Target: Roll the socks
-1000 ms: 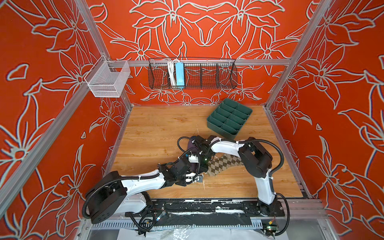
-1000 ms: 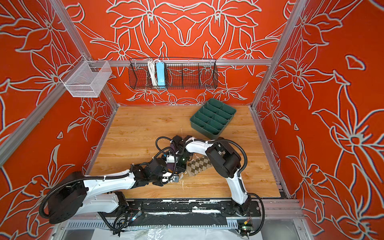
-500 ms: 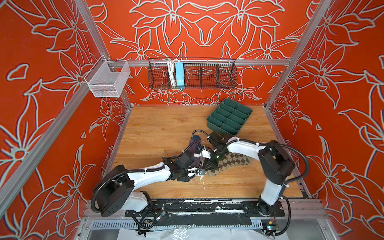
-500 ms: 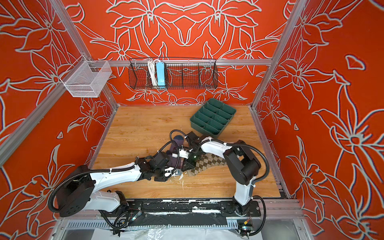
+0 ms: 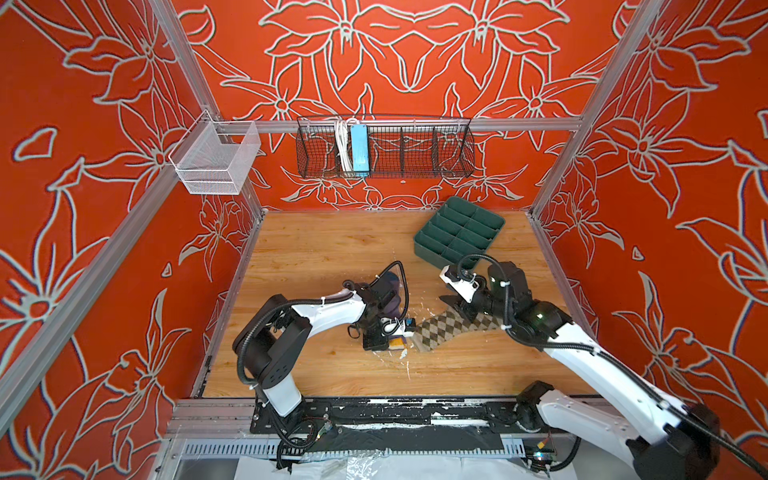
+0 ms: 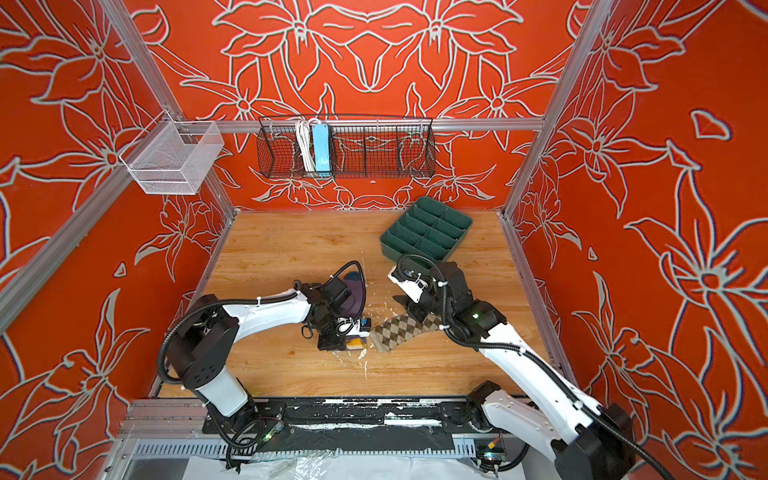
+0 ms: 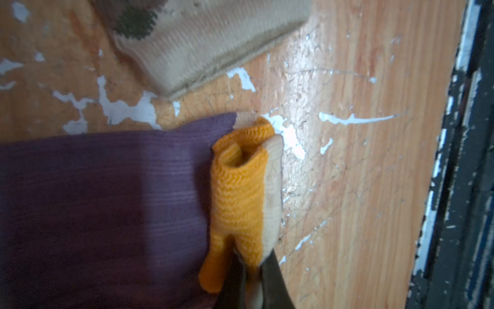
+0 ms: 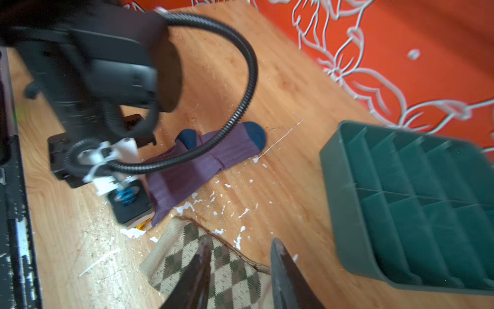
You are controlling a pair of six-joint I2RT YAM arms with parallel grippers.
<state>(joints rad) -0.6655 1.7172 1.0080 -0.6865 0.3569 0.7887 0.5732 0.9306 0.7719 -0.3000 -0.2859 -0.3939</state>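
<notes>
The socks lay near the front middle of the wooden table [image 5: 332, 257]: purple sock [image 8: 203, 166] on the left, argyle sock [image 5: 449, 328] just beside it, cuffs close but apart. There, the left gripper [image 7: 252, 270] was clamped on the purple sock's mustard cuff [image 7: 240, 187]. Over the argyle sock, the right gripper [image 8: 240, 240] hung with jaws parted, holding nothing.

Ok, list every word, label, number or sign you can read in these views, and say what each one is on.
No text can be read in any view.
blue power strip in the wire basket: no legible print.
green tray: no marking visible.
purple sock and argyle sock: patterns only, no words.
</notes>
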